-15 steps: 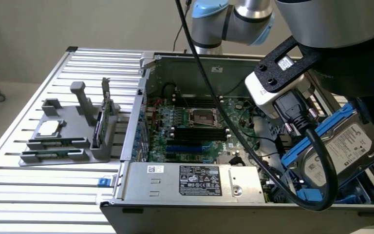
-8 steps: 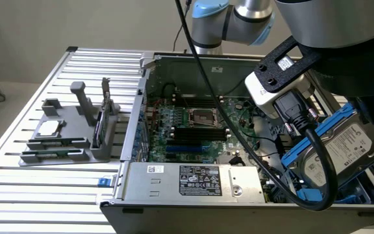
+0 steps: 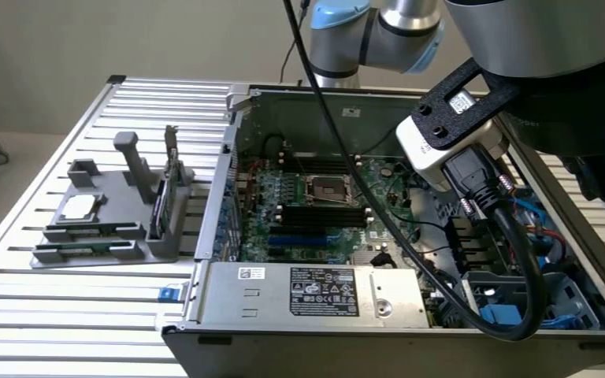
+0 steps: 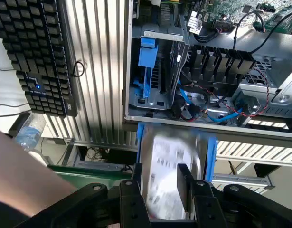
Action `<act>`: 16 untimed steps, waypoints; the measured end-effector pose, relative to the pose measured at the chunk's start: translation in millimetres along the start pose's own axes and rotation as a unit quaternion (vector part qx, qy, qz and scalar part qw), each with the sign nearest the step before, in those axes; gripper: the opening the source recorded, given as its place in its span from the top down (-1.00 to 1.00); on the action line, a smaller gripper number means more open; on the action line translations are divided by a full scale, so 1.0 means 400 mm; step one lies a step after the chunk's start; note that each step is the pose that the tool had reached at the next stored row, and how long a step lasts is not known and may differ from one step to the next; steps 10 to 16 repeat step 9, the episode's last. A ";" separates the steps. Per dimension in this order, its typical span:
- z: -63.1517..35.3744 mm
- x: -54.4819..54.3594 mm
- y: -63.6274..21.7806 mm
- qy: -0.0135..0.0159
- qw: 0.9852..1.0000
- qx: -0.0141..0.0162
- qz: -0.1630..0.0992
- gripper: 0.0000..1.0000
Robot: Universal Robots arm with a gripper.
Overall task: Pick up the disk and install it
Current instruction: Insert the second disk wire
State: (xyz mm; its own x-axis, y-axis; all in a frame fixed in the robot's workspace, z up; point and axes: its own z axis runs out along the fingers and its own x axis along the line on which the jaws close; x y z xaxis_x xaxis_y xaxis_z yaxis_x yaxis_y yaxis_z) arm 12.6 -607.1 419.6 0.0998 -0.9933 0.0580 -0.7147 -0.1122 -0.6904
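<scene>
Pincer (image 4: 160, 190): you see its two black fingers (image 4: 184, 187) clamped on the flat faces of the disk, one pad lying across the white label, so it is grasping the disk.
Disk (image 4: 172, 152): silver-grey drive with a white printed label, a bright blue rail down each long side; it hangs from the pincer just outside the computer case, clear of the case wall and not yet inside anything.
Drive cage (image 4: 157, 71): grey metal bay in the case corner nearest the disk, with a blue plastic carrier (image 4: 148, 54) standing in it.
Cables (image 4: 207, 107): blue and red leads lie loose just beside the cage mouth.
Computer case (image 3: 313, 290): open tower lying on the slatted bench (image 3: 72, 315), motherboard exposed; the arm reaches over the corner at the exterior view's right.
Parts holder (image 3: 108, 228): grey fixture on the bench at the exterior view's left, well apart from the disk.
Keyboard (image 4: 36, 52): black, beyond the bench edge.
Risk, alignment: you may judge that a tilted disk would catch its rails on the cage edge and jam.
Risk, cables: the loose leads could be pinched or pushed ahead of the disk.
Risk, grip: a hold on smooth faces could let the disk slip if it meets resistance.
</scene>
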 end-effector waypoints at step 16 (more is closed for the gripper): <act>0.000 0.000 0.000 0.000 1.000 0.000 0.000 0.15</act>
